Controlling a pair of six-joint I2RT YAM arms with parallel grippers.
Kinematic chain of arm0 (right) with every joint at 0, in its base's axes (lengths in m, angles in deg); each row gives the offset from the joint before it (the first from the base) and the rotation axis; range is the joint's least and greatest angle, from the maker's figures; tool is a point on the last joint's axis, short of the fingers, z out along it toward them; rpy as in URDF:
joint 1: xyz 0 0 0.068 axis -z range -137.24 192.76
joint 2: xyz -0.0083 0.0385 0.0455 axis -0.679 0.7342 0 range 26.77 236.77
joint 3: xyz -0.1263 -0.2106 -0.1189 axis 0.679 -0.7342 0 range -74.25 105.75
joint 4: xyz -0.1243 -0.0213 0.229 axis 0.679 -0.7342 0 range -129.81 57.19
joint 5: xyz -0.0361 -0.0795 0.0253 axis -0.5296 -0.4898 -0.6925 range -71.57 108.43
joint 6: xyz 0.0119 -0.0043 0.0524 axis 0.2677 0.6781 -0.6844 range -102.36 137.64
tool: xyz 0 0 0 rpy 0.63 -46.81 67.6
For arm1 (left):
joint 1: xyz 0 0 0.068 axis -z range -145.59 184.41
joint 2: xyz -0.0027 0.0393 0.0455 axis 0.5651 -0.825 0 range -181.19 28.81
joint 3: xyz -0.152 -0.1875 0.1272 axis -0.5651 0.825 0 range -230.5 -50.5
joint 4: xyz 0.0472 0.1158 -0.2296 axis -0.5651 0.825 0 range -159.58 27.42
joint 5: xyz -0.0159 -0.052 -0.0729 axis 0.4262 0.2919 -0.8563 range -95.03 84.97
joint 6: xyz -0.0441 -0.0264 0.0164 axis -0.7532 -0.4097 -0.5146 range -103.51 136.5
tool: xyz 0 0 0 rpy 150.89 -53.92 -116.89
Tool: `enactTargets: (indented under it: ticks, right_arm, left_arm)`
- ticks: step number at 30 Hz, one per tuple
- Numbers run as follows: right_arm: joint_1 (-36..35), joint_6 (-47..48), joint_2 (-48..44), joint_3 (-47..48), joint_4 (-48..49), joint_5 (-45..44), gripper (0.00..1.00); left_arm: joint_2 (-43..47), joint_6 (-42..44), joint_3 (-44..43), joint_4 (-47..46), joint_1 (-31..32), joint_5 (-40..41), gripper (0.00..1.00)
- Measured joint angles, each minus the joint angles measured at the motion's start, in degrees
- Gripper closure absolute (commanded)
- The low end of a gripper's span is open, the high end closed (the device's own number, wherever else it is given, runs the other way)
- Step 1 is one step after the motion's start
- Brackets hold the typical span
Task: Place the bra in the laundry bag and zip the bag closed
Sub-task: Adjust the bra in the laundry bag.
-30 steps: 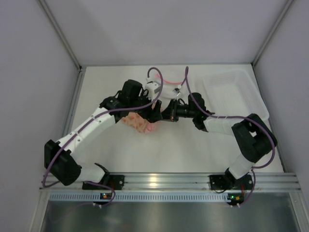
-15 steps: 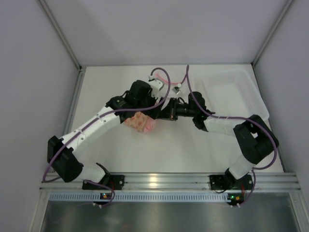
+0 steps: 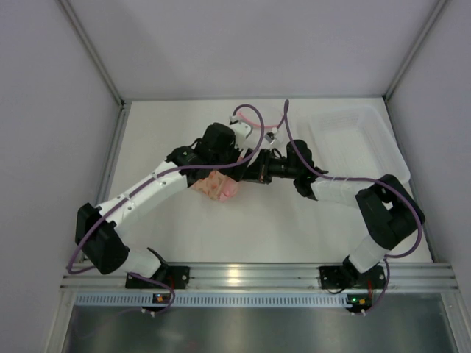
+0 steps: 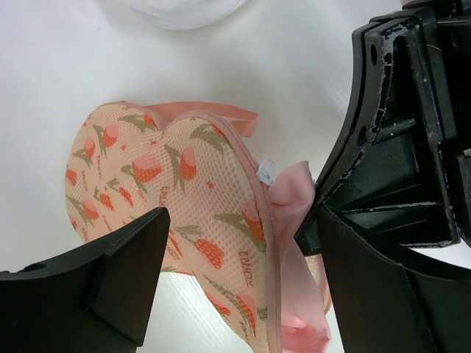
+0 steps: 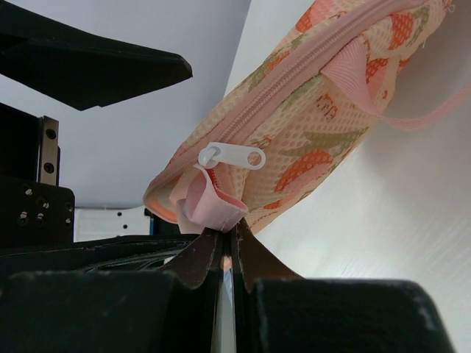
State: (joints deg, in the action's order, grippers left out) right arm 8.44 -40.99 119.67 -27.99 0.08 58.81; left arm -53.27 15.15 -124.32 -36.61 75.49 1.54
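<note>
Near centre of the top view, above the white tabletop [image 3: 265, 220], both arms meet over the laundry bag [image 4: 147, 191].

- Bag is held up, tilted: peach mesh with red-orange print. A pink loop strap [image 5: 368, 84] sits at its rounded end.
- Zip is shut along the visible run. The white zip pull [image 5: 232, 156] sits close to the open end.
- The bra [image 4: 298, 202]: a fold of plain pink fabric pokes out of the bag's mouth, lower right of the left wrist view. How much lies inside cannot be seen.
- Right claw [image 5: 223, 237]: fingers together, pinching that pink fold just under the pull.
- Left claw [image 4: 239, 246]: fingers apart, one on either side of the bag. Contact cannot be told.
- Clear plastic tray [image 3: 353, 136]: upper right of the top view, well apart from the bag.
- White mesh pouch [image 4: 184, 9]: top edge of the left wrist view, beyond the bag.
</note>
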Motion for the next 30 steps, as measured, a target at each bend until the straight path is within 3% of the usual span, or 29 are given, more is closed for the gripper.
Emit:
enactTargets:
  ticks: [13, 22, 30]
  right_arm:
    - [0.0, 0.0, 0.0, 0.0, -0.4, -0.3, 1.0]
    - [-0.3, -1.2, -0.4, -0.5, 7.4, 3.9, 1.0]
    - [-0.3, -0.9, -0.4, -0.4, 8.1, 5.6, 1.0]
  left_arm:
    - [0.0, 0.5, 0.7, -0.2, -1.2, 1.2, 0.14]
    - [0.1, 0.7, 1.7, 0.9, -7.1, -0.9, 0.15]
    - [-0.6, 1.5, 1.7, 1.9, -6.0, 0.2, 0.11]
